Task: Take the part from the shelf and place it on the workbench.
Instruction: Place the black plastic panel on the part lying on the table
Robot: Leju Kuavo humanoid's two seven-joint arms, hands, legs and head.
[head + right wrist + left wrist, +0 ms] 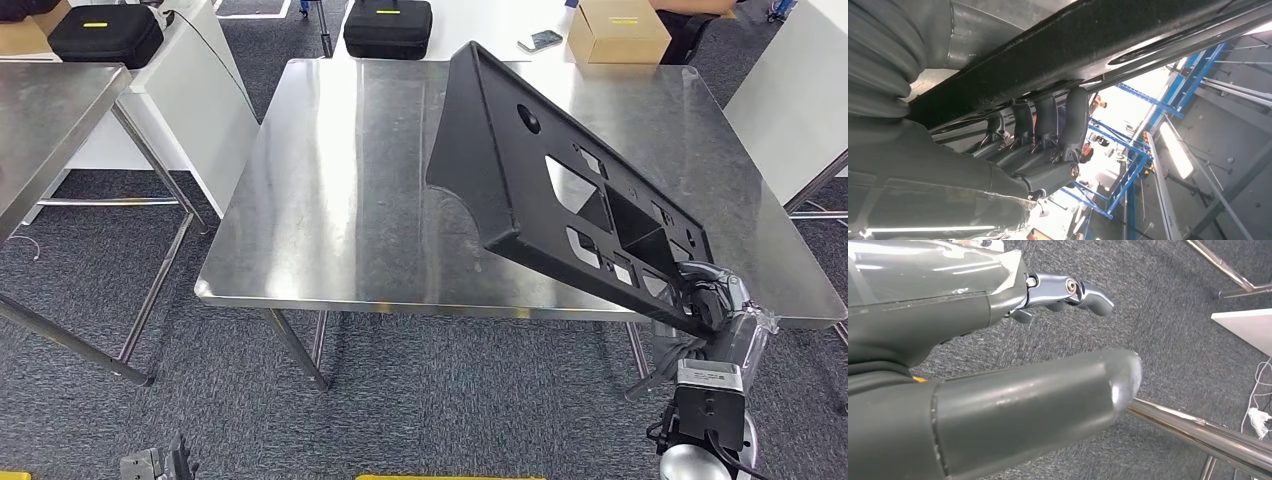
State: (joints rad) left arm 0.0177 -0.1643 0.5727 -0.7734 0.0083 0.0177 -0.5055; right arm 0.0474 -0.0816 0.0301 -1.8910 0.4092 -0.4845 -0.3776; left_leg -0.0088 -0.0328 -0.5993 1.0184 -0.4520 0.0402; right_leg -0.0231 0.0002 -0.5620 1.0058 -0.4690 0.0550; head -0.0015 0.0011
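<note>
Your right robot hand (705,300) grips the black part (545,170) by its near end, long axis slanting away over the worktop (330,200).

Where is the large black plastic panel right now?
In the head view, the black plastic panel tilts above the steel workbench, right of centre, held at its lower end by the right hand.

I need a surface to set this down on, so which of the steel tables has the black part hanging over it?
The middle steel table, straight ahead. The black part, held by the right hand, tilts above it. The other steel table at far left has nothing over it.
</note>
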